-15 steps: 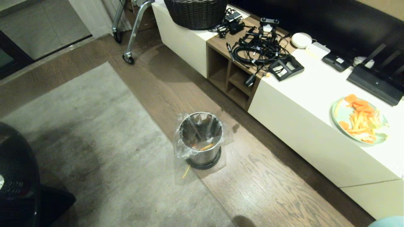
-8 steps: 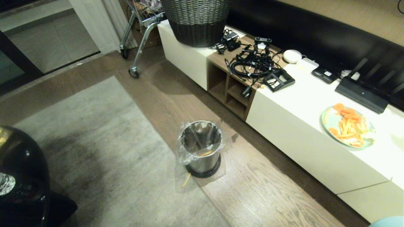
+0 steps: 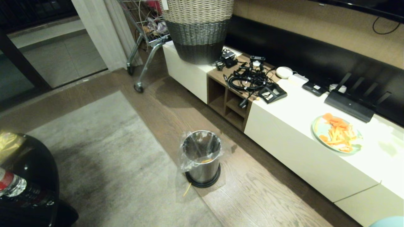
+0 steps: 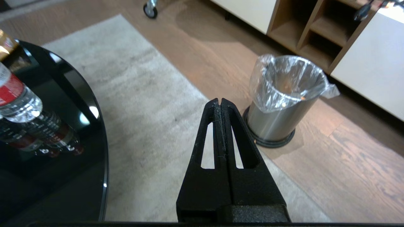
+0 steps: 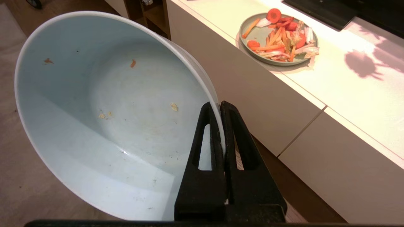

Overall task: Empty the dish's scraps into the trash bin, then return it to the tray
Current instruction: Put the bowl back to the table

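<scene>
The right gripper [image 5: 220,105] is clenched on the rim of the bowl [image 5: 104,107], one finger inside the wall and one outside. The bowl is tipped on its side with its hollow facing the wrist camera, and only a few crumbs cling inside. In the head view just a pale sliver of the bowl [image 3: 386,221] shows at the lower right corner, over the wooden floor [image 3: 265,201] in front of the long white cabinet [image 3: 296,145].

The left gripper [image 4: 221,102] hangs above the edge of the grey rug [image 4: 151,104] with its fingers pressed together and nothing in them.

The trash bin [image 3: 202,160] stands on the floor at the rug's edge, well apart from the bowl, with an orange piece inside and a yellow stick [image 3: 187,189] lying on the rug beside its base. Bare floor lies between bin and cabinet. A green plate [image 3: 337,134] of orange pieces sits near the cabinet's front edge.
</scene>
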You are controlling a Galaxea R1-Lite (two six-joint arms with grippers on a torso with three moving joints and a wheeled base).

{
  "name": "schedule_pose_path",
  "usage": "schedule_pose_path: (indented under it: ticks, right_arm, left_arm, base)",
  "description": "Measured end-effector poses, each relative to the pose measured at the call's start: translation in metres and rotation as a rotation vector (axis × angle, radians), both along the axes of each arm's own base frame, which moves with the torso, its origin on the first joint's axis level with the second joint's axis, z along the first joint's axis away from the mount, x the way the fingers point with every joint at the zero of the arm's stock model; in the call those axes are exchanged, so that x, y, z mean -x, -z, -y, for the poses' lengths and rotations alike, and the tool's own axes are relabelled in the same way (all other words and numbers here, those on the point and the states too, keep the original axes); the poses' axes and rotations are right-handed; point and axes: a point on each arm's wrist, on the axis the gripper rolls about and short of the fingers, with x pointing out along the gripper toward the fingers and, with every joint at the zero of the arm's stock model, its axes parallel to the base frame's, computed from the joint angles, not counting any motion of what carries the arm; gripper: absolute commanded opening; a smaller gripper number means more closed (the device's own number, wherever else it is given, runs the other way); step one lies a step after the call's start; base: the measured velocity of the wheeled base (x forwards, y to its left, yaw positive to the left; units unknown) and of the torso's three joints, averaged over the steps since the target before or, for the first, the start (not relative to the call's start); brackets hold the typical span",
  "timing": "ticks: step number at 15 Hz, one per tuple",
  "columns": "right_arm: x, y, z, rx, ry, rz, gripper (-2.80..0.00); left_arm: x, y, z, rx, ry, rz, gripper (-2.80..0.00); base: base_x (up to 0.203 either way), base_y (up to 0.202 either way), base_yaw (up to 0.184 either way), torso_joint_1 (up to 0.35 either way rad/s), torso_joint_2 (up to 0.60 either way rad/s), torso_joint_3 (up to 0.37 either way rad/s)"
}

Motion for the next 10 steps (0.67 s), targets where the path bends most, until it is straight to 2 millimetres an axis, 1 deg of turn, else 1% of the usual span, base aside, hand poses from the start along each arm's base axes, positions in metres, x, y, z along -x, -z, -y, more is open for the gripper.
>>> schedule_pose_path:
  ticks: [10]
  right_arm:
    - [0.0,0.0,0.0,0.0,0.0,0.0,-2.8]
  left_arm:
    - [0.0,0.0,0.0,0.0,0.001,0.0,-2.8]
  base:
    - [0.0,0.0,0.0,0.002,0.0,0.203]
